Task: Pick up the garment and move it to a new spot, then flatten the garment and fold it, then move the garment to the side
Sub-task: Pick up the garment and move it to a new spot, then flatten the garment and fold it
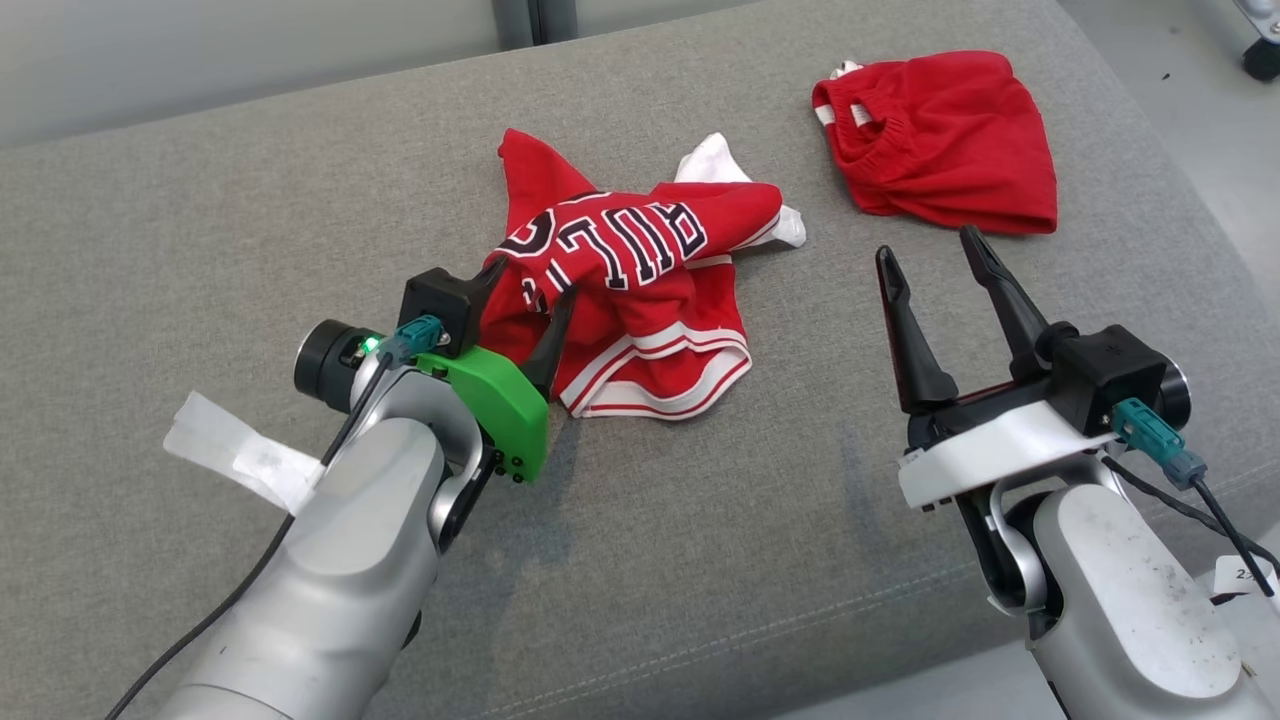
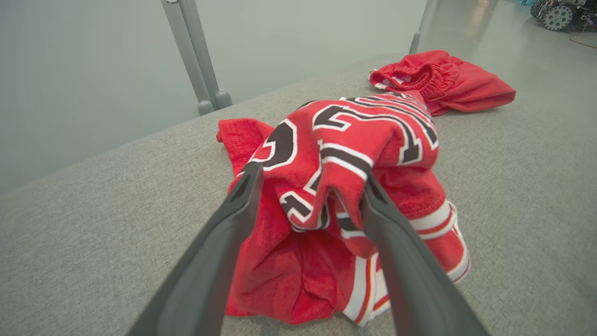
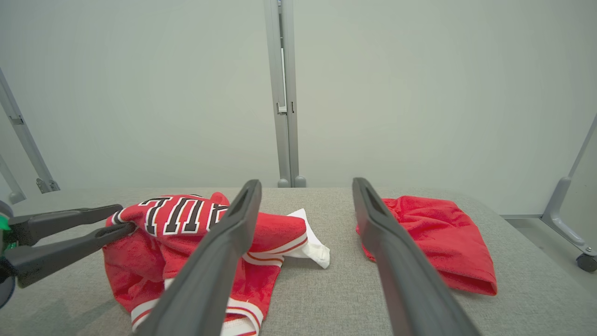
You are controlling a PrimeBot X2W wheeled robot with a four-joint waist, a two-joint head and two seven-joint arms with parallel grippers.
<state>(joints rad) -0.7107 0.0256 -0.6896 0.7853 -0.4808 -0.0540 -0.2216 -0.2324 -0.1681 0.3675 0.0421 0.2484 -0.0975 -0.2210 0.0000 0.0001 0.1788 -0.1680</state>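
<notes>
Grey woven upholstery (image 1: 200, 200) covers the wide cushion that bears everything. Near its middle lies a red jersey (image 1: 640, 290), crumpled into a heap. Black letters edged in white curve across the raised top fold, and red-and-white striped trim runs along the near hem. A bit of white cloth (image 1: 715, 160) pokes out from the far side of the heap and another bit from its right side; I cannot tell whether it is part of the jersey.

The left gripper (image 1: 530, 285) is at the near left edge of the heap, low over the cushion. Its two dark fingers stand spread apart with a raised fold of the lettered fabric between them. In the left wrist view the fold touches the inner faces of both fingers, yet the claw is not pinched together: it reads as open around the cloth. A green bracket (image 1: 500, 400) sits on that wrist, and a strip of white tape (image 1: 240, 450) hangs from the forearm.

The right gripper (image 1: 928, 250) hovers over bare cushion to the right of the jersey, fingers wide apart and holding nothing, pointing away toward the far side.

Beyond its fingertips, at the far right of the cushion and well apart from the jersey, lies a pair of red shorts (image 1: 950, 150), loosely bunched, the elastic waistband turned to the left.

A grey metal post (image 3: 284, 93) stands against the pale wall behind the cushion.
</notes>
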